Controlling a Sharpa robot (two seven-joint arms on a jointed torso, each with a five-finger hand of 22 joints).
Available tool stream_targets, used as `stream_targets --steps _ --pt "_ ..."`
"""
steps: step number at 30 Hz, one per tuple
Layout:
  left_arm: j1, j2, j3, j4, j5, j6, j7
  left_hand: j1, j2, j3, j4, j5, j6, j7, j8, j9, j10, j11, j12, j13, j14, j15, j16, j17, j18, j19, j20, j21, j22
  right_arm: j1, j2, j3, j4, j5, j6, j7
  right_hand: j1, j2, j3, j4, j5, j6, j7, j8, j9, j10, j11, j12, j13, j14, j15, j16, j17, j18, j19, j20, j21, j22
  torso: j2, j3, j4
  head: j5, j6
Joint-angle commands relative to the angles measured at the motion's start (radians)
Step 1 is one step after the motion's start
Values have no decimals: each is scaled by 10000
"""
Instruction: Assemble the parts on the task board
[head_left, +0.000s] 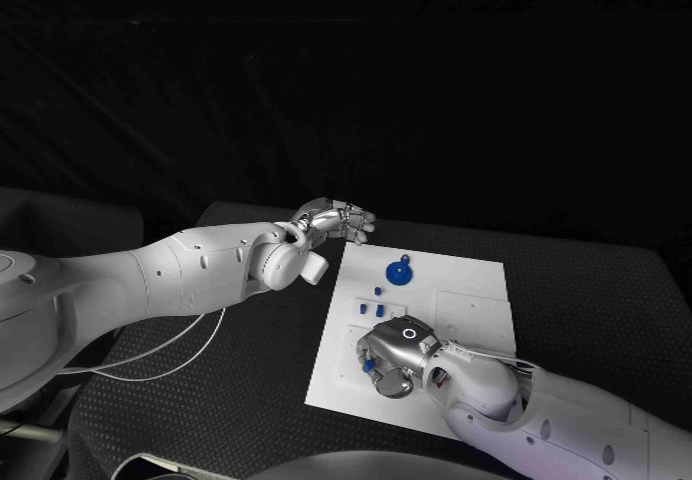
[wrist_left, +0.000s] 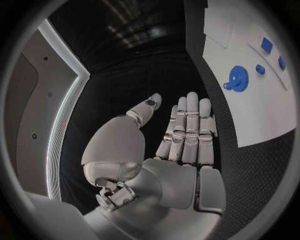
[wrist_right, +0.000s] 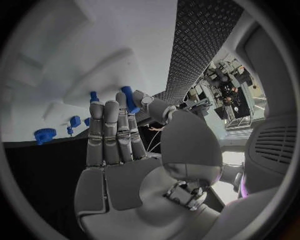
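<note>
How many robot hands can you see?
2. The left hand hovers over the black table by the task board's far corner, holding nothing; the right hand is over the board's near end, pinching a blue part.

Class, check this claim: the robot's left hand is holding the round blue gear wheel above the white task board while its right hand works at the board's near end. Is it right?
Not quite. The left hand holds nothing, its fingers straight, as the left wrist view shows; the round blue gear wheel lies on the white task board. The right hand does work at the near end.

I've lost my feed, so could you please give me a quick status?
Left hand open, off the task board. Right hand over board, pinching a blue part. Blue gear lies untouched. Nothing blocking.
</note>
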Motion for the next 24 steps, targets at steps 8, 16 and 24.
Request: stream_targets --steps 8,16,24 --pt "6 66 9 -6 65 155 68 -69 12 -4 84 -3 -91 16 -4 17 -85 16 44 -18 65 21 -72 22 175 57 9 -40 17 -47 65 -36 -75 -176 406 -26 48 17 50 9 21 65 18 55 88 83 21 22 21 4 -78 53 -7 204 34 -46 62 16 0 -3 -6 30 10" --pt "6 56 9 10 65 165 57 -69 11 -5 86 -3 -94 17 -4 19 -87 17 44 -20 66 21 -80 30 175 57 9 -46 21 -58 258 -127 -232 -385 628 -183 42 16 50 -2 21 65 18 52 91 81 22 18 26 5 -79 57 -5 204 32 -47 64 18 0 7 4 33 1" --pt "6 56 9 12 65 181 47 -70 9 -6 87 -3 -97 18 -4 20 -89 17 44 -21 66 22 -88 38 175 57 10 -51 25 -82 261 -158 -300 -259 658 -152 -19 -40 54 -22 21 28 35 19 89 38 38 -20 36 -10 -70 57 -2 204 5 -40 59 22 -3 1 -5 36 -17"
